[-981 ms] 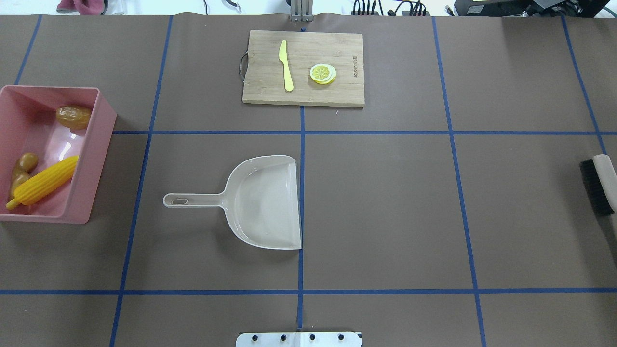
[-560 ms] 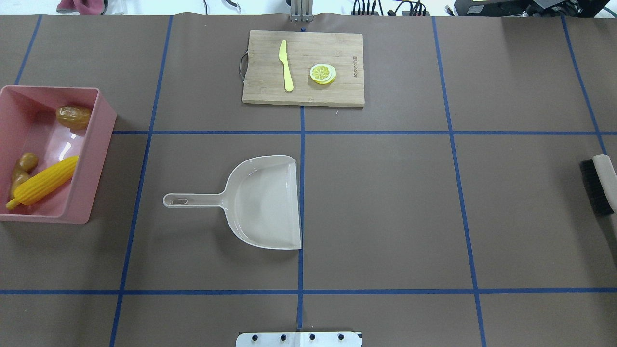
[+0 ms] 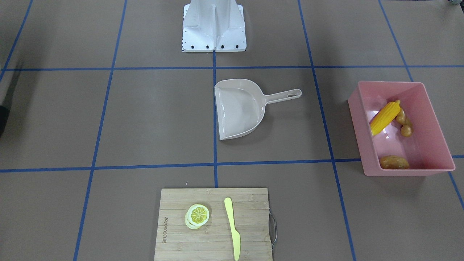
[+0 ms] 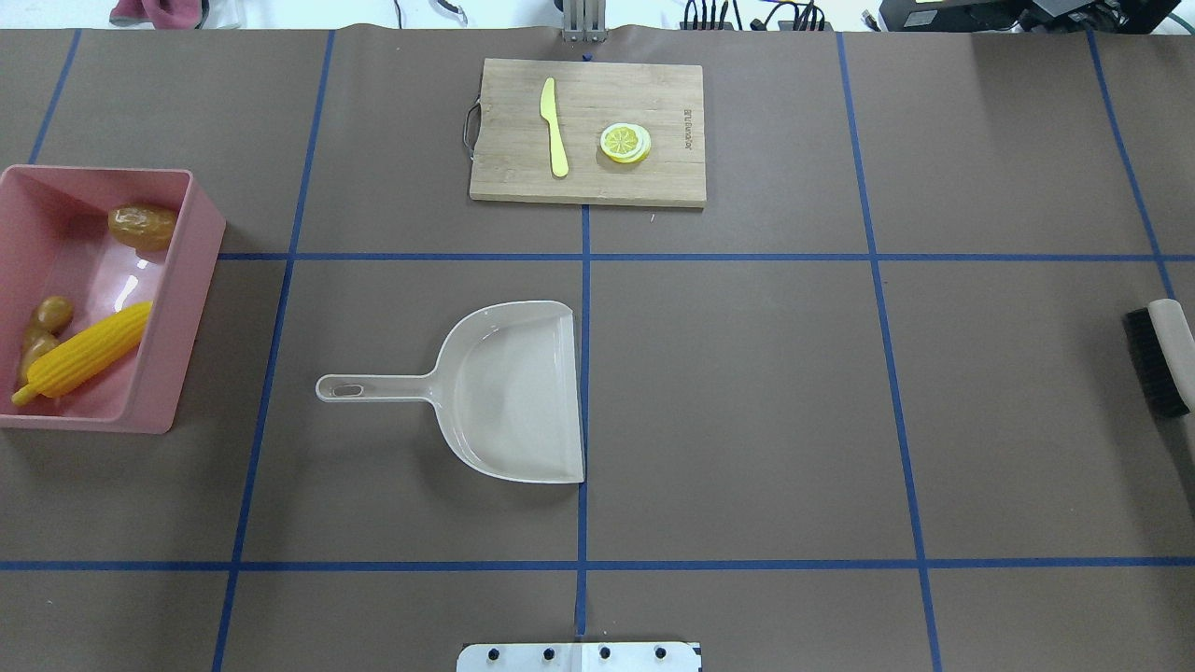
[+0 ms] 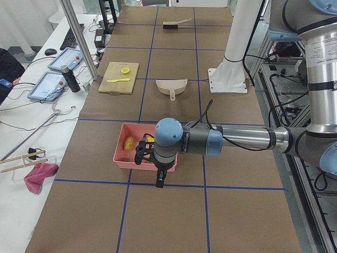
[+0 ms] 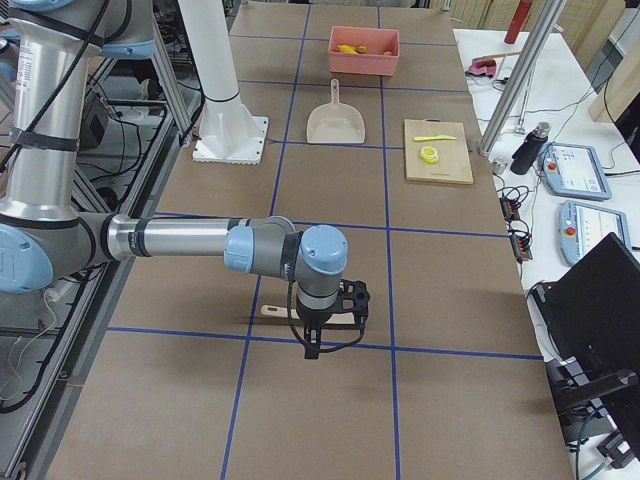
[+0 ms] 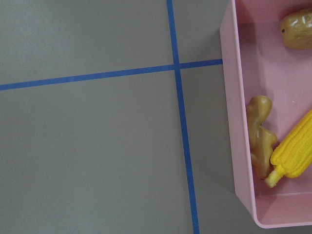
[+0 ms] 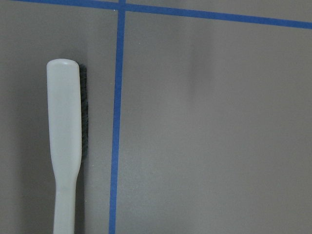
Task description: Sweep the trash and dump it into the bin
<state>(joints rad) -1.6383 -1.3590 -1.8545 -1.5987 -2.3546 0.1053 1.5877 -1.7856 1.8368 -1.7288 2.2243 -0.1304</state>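
The pink bin point(image 4: 201, 224) stands at the table's left end. Inside it lie the yellow corn cob point(image 4: 89, 353), the brown potato point(image 4: 142, 225) and the tan ginger root point(image 4: 45, 327). The left wrist view shows the bin point(image 7: 234, 122) with the corn point(image 7: 295, 153), ginger point(image 7: 261, 136) and potato point(image 7: 298, 29). My left gripper point(image 5: 159, 182) hangs just beside the bin, outside it; I cannot tell whether it is open. My right gripper point(image 6: 310, 345) hangs over the brush point(image 6: 275, 311) at the table's right end; I cannot tell its state either.
The beige dustpan point(image 4: 509, 392) lies empty at mid-table, handle pointing left. The brush point(image 4: 1162, 359) lies at the right edge. A wooden cutting board point(image 4: 588, 182) at the far side holds a yellow knife point(image 4: 554, 126) and a lemon slice point(image 4: 625, 143).
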